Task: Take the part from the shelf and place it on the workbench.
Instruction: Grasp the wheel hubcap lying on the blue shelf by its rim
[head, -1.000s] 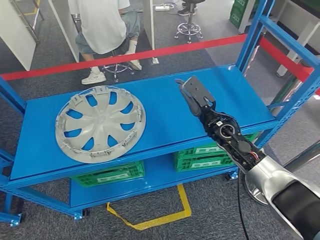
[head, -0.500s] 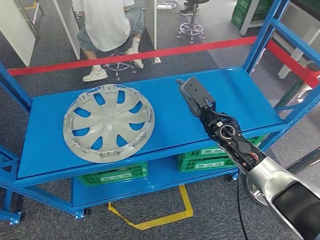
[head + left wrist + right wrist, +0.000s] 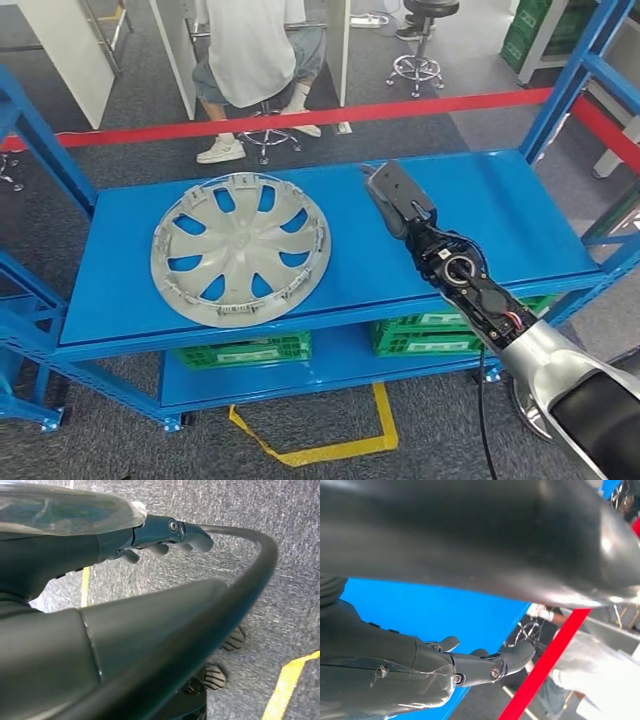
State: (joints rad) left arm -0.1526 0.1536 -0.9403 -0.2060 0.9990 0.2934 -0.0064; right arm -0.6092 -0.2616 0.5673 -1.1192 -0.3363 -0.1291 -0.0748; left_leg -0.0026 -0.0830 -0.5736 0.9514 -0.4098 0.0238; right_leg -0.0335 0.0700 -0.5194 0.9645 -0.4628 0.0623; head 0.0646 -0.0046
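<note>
A grey wheel cover (image 3: 240, 249) lies flat on the left half of the blue shelf (image 3: 355, 255). My right hand (image 3: 398, 198) hovers over the shelf's middle, to the right of the cover and apart from it, fingers stretched out and holding nothing. In the right wrist view the same hand (image 3: 478, 665) reaches over the blue shelf surface (image 3: 444, 612) with its fingers (image 3: 516, 655) straight. My left hand (image 3: 166, 532) hangs over the grey carpet, fingers extended, with nothing in it.
A person in a white shirt (image 3: 256, 40) sits on a stool beyond a red barrier tape (image 3: 317, 117). Green crates (image 3: 241, 350) stand on the lower shelf level. Blue uprights (image 3: 573, 70) frame the shelf. Yellow floor tape (image 3: 332, 445) marks the carpet in front.
The whole picture has shifted right and down, so the camera has moved. My right hand keeps its open pose over the shelf; the wheel cover lies where it was on the shelf.
</note>
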